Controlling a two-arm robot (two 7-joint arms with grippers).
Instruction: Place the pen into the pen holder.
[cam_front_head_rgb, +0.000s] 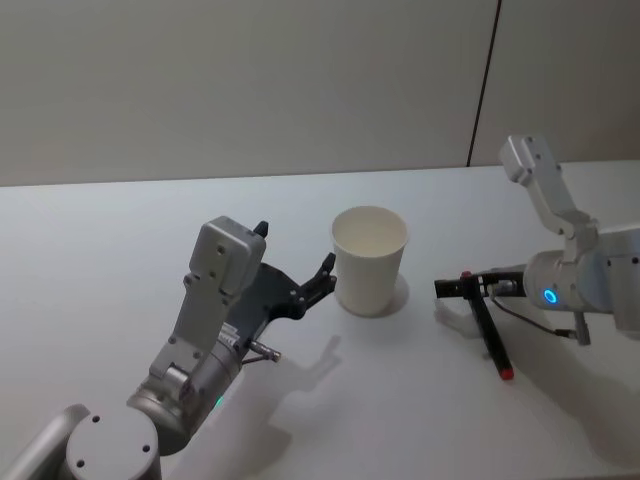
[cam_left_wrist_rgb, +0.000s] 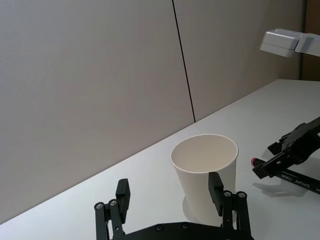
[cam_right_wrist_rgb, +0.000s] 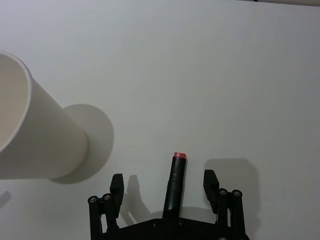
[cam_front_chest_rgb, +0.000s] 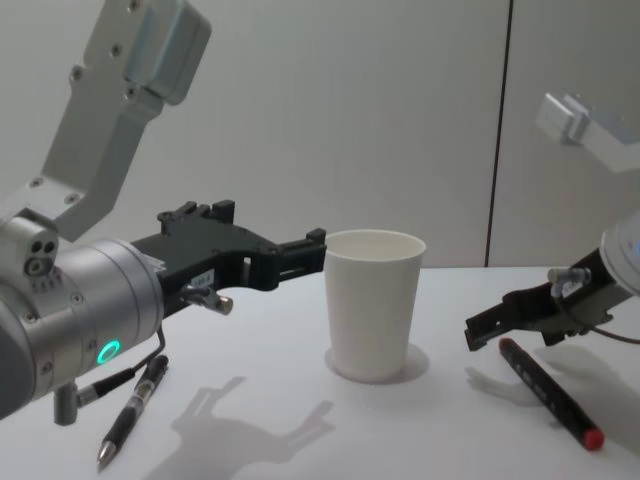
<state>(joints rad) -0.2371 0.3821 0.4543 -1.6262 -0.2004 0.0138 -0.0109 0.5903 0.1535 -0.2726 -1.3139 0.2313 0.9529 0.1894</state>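
On the white surface (cam_front_head_rgb: 110, 250), near its middle, the pen holder (cam_front_head_rgb: 370, 262), a plain white paper cup with a rolled rim, stands upright with its mouth open to the top. To its right, apart from it, lies the pen (cam_front_head_rgb: 491, 338), a black one with a red end, flat on the surface, its red end pointing to the near side.

The right end effector (cam_front_head_rgb: 452, 288) is low over the far end of this pen. In the right wrist view its fingers (cam_right_wrist_rgb: 117, 186) are spread wide, one on each side of the black barrel (cam_right_wrist_rgb: 175, 182), with a clear gap to the pen on both sides, so nothing is gripped. From the chest view the same end effector (cam_front_chest_rgb: 492, 326) hangs just above the pen (cam_front_chest_rgb: 545, 390), right of the cup (cam_front_chest_rgb: 372, 305).

The left end effector (cam_front_head_rgb: 296, 248) hovers just left of the cup, above the surface, aimed toward it. Its fingers (cam_left_wrist_rgb: 122, 194) are wide apart and hold nothing; the cup (cam_left_wrist_rgb: 204, 172) stands just beyond them.

At the near left of the surface, below the left arm, lies a second black pen (cam_front_chest_rgb: 135, 405) with a pale tip, well apart from the cup.
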